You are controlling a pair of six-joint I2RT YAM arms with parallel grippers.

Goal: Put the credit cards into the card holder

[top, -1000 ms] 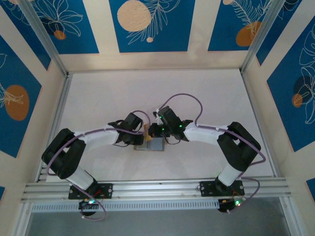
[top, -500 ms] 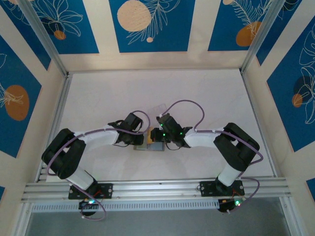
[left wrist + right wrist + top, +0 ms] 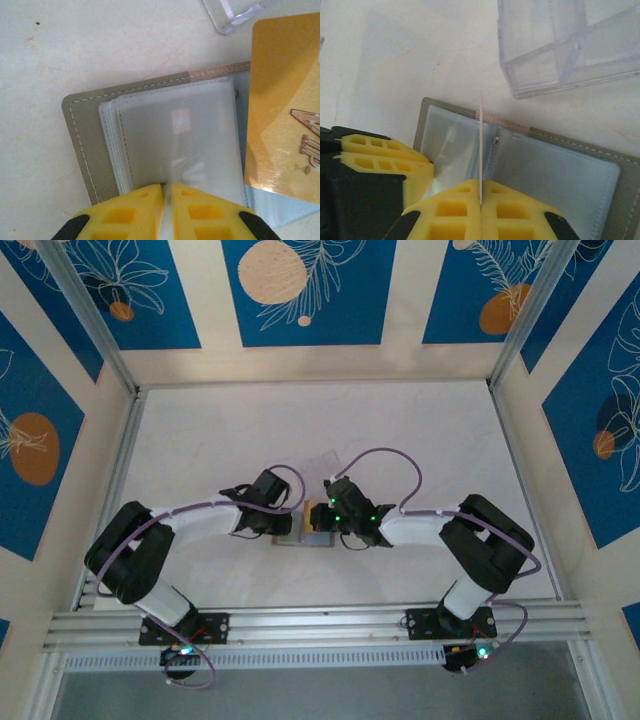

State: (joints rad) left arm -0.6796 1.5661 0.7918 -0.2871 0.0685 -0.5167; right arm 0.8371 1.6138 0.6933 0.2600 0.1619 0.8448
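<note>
The grey card holder (image 3: 82, 135) lies open on the table, its clear sleeves fanned up. My left gripper (image 3: 166, 186) is shut on one clear sleeve (image 3: 180, 135) and holds it lifted. My right gripper (image 3: 480, 200) is shut on a gold credit card (image 3: 285, 100). From the right wrist that card (image 3: 480, 145) shows edge-on, standing upright over the holder's tan spine, next to the lifted sleeve. The holder's pale-blue inside (image 3: 560, 170) lies to the right of it. From above, both grippers (image 3: 292, 523) (image 3: 320, 516) meet over the card holder (image 3: 318, 538).
A clear plastic case (image 3: 560, 45) lies on the table just beyond the holder, also at the top edge of the left wrist view (image 3: 235, 12). The left gripper's yellow fingers (image 3: 380, 155) sit close to the left of the card. White table (image 3: 430, 430) surrounds the spot.
My right gripper has moved with the card down and nearer, closing in over the open holder. The left arm has held still with the sleeve.
</note>
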